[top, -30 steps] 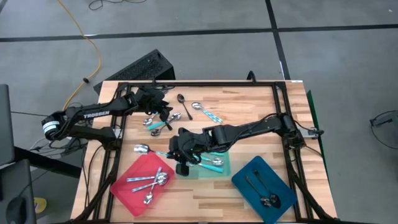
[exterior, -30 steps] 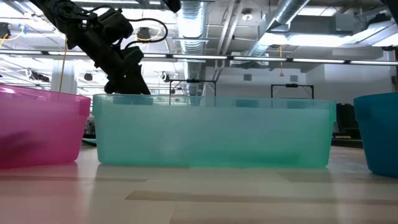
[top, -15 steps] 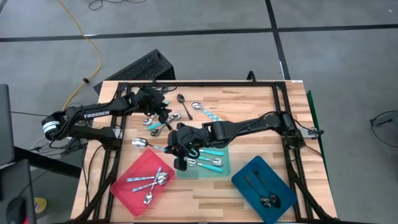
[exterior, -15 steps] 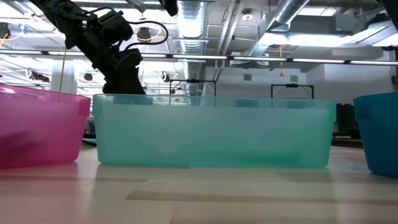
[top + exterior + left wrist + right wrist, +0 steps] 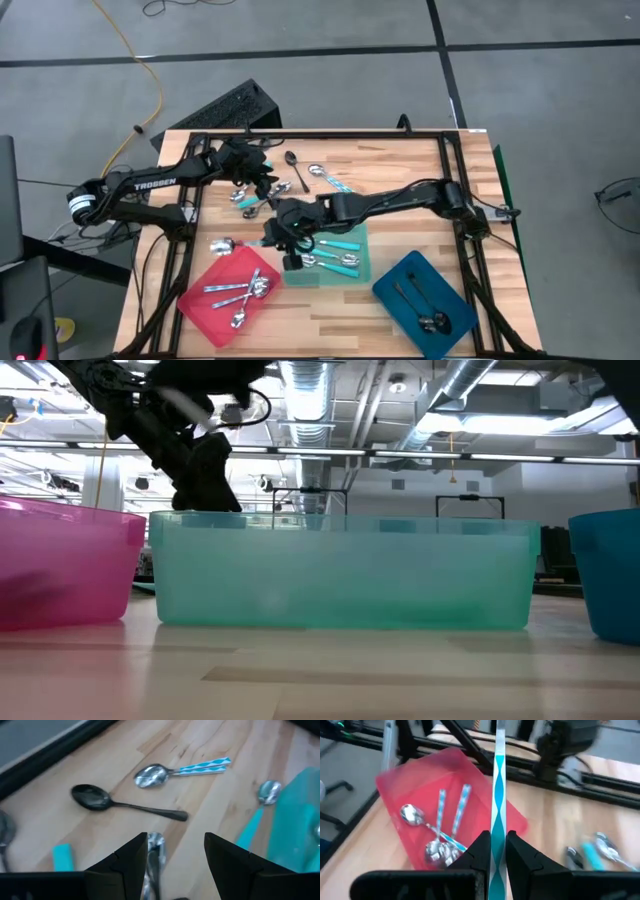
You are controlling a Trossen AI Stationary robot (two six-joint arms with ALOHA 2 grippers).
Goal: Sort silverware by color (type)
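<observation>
Movement first: my right claw (image 5: 280, 232) has slid off the near edge of the teal tray (image 5: 366, 262) and now hangs over the tray's left corner, closer to the loose spoons at the back of the counter (image 5: 400, 170). The turquoise-handled spoon (image 5: 221, 243) came along with it. This claw is pinched nearly closed on that spoon's handle. In the right wrist view the patterned handle runs straight out from between the fingers (image 5: 482, 852), and the red tray (image 5: 470, 775) lies beyond and below it.

I take this to mean the spoon is not sorted yet. It is airborne, with its bowl reaching out to the left of the claw, above bare wood just beside the red tray's back corner. Its matching spoons lie in the red tray, just left of and below the claw. So I judge the carry needs to go on that way before I let go.

My left claw (image 5: 175, 855) stands half open and holds nothing, low over the loose pile. A silver spoon (image 5: 155, 851) lies right below, by one finger. A black spoon (image 5: 100, 800) and another turquoise-handled one (image 5: 165, 771) lie just ahead of it.
</observation>
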